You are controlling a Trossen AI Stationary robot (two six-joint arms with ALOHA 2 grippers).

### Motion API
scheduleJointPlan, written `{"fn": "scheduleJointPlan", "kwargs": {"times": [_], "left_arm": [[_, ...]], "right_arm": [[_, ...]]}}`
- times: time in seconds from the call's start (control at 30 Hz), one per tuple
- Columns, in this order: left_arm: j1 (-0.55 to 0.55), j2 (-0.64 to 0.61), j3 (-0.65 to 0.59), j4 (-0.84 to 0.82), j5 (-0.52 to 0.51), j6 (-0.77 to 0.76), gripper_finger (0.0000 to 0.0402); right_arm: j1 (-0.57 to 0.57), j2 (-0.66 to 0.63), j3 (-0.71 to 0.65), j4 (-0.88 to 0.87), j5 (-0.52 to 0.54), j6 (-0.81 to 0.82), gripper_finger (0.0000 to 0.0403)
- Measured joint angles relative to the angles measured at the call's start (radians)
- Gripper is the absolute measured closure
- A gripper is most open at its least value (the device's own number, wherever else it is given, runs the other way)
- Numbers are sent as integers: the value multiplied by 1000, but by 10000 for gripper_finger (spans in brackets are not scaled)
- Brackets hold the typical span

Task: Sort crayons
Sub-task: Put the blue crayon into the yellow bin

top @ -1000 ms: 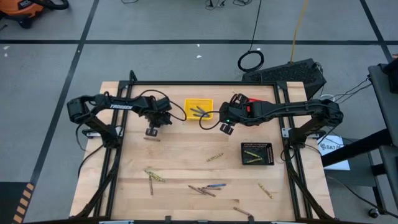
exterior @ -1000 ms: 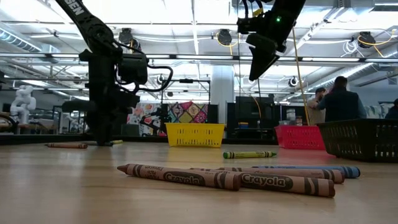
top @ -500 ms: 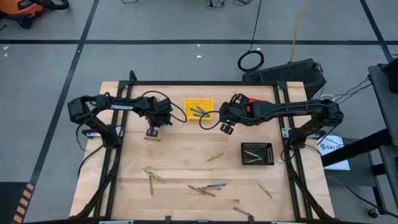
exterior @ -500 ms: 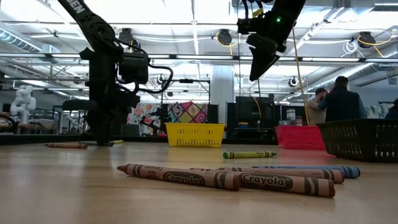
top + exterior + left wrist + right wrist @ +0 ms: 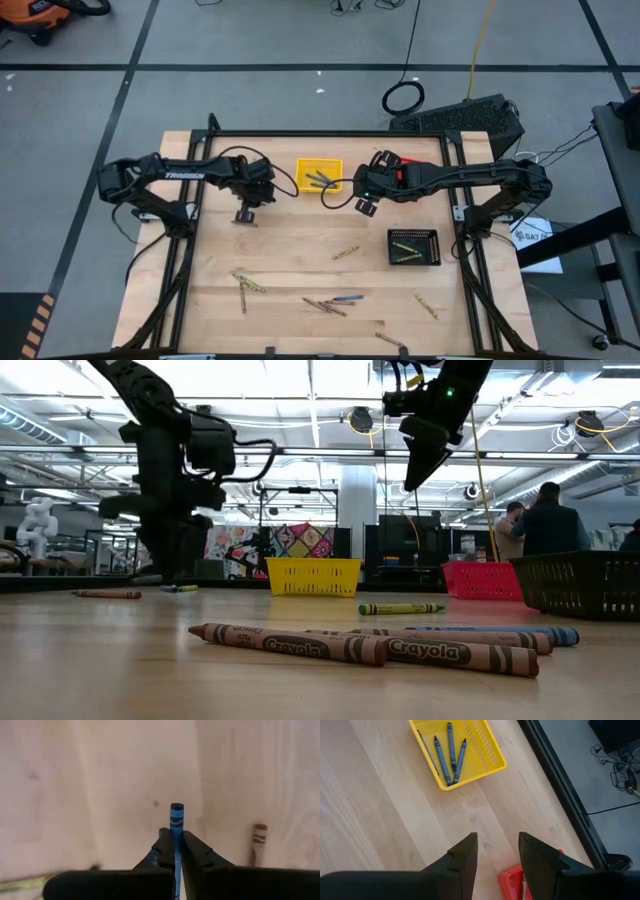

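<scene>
My left gripper [image 5: 176, 837] hangs over the table's far left part [image 5: 243, 214], shut on a blue crayon [image 5: 176, 819]. A brown crayon [image 5: 259, 839] and a yellow one [image 5: 25, 882] lie flat on the wood beside it. My right gripper [image 5: 497, 852] stands open and empty above the table [image 5: 363, 207], near the yellow basket [image 5: 320, 177], which holds several blue-grey crayons [image 5: 449, 755]. More crayons lie flat toward the near edge [image 5: 330, 303], with others [image 5: 247, 283] to their left. My left gripper pinches the blue crayon between its two fingers, which come from above and point steeply down. The crayon lies across the fingertips, and its flat end [image 5: 176, 810] sticks out sideways past them above the wood. It lies nearly level in the hold.
A black basket [image 5: 413, 246] with yellow crayons sits at the right. A red basket [image 5: 510, 881] shows under my right arm. Single crayons lie at mid-table [image 5: 345, 253] and near the front right [image 5: 427, 306]. People stand in the room beyond the table [image 5: 545, 520].
My left gripper has risen from the table near the brown crayon, taking the blue crayon up with it. The brown and yellow crayons beside it have stayed on the wood.
</scene>
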Motion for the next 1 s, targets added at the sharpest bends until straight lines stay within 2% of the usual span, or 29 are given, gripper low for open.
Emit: {"fn": "scheduleJointPlan", "kwargs": {"times": [0.27, 0.63, 0.83, 1.0], "left_arm": [[1, -65, 2, 148, 23, -2, 400], [1, -72, 3, 416, 79, -28, 400], [1, -73, 3, 605, 165, -104, 400], [1, -73, 3, 727, 172, -205, 400]], "right_arm": [[0, 0, 0, 0, 0, 2, 275], [0, 0, 0, 0, -2, 5, 275], [0, 0, 0, 1, -3, 5, 275], [0, 0, 0, 15, -3, 6, 275]]}}
